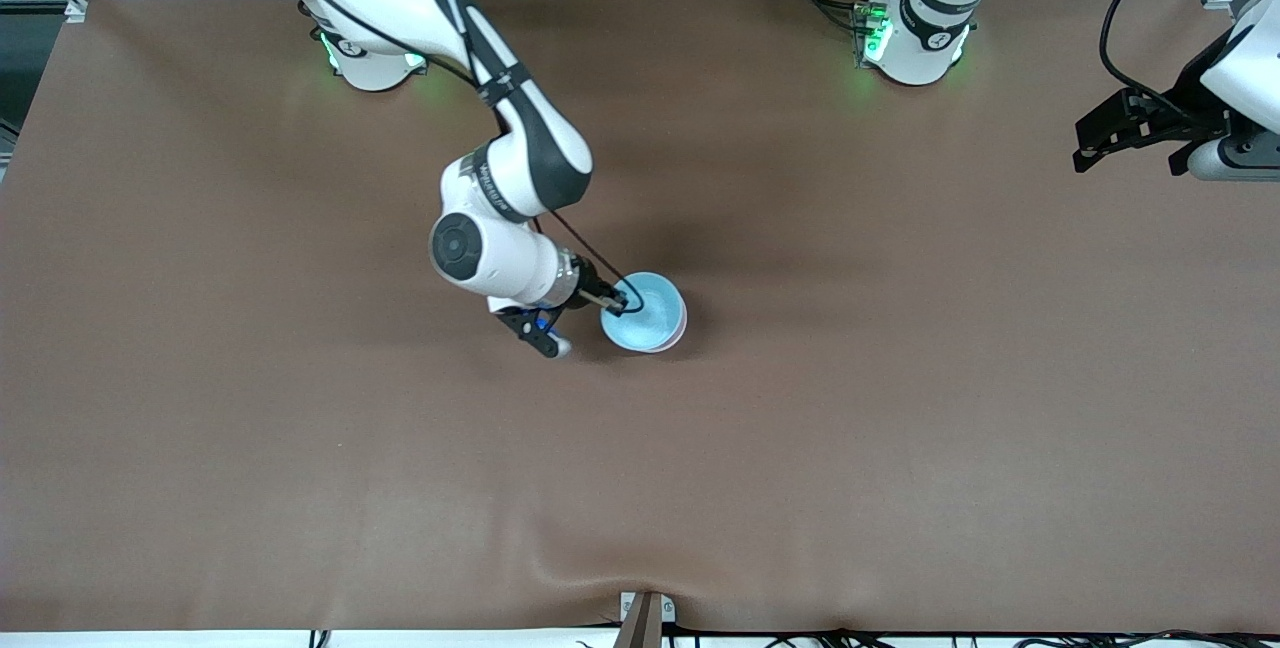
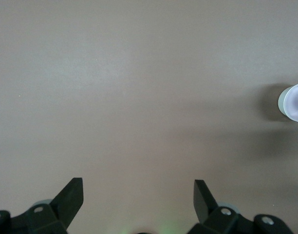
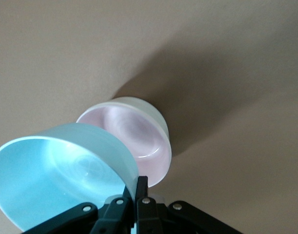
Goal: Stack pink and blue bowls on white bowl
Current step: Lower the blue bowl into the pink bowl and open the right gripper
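My right gripper point(image 1: 624, 304) is shut on the rim of the light blue bowl point(image 1: 645, 312) and holds it tilted over the other two bowls in the middle of the table. In the right wrist view the gripper point(image 3: 139, 184) pinches the blue bowl's point(image 3: 56, 175) wall. The pink bowl point(image 3: 137, 139) sits nested inside the white bowl point(image 3: 158, 116) just under it. In the front view only a pale pink edge point(image 1: 684, 326) shows past the blue bowl. My left gripper point(image 1: 1088, 150) waits open and empty over the left arm's end of the table.
The brown table cover point(image 1: 900, 408) is bare around the bowls. The left wrist view shows its open gripper point(image 2: 138, 194) over bare table, with the nested bowls point(image 2: 295, 102) far off at the picture's edge.
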You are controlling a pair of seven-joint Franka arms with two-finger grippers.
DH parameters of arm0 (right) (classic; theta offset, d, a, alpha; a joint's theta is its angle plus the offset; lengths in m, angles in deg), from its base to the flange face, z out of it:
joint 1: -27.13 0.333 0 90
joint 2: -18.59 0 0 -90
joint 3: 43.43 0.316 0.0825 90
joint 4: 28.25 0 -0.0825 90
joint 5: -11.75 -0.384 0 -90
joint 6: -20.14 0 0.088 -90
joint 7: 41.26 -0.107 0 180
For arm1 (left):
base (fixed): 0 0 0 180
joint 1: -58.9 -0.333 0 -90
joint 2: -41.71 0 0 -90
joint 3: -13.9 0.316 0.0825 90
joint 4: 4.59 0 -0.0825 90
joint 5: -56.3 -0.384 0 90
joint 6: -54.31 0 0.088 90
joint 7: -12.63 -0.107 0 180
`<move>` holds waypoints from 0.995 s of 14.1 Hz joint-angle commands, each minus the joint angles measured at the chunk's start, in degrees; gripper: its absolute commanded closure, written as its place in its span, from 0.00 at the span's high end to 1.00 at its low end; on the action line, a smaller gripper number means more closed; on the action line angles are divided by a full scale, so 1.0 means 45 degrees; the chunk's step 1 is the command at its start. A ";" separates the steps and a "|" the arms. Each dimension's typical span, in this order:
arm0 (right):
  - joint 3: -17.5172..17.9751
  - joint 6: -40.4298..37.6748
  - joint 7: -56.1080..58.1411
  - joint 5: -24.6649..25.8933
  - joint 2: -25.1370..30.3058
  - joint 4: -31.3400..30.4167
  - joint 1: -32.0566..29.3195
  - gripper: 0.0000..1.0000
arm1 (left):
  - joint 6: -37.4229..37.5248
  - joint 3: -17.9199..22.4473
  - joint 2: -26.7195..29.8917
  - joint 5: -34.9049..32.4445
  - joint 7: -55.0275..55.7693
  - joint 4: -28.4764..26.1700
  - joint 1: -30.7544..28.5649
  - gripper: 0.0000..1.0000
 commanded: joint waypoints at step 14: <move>-0.0209 0.0632 -0.0259 0.0053 -0.0525 -0.0292 0.0299 0.00 | -0.0094 -0.0023 0.0005 -0.0104 -0.0245 0.0005 -0.0087 1.00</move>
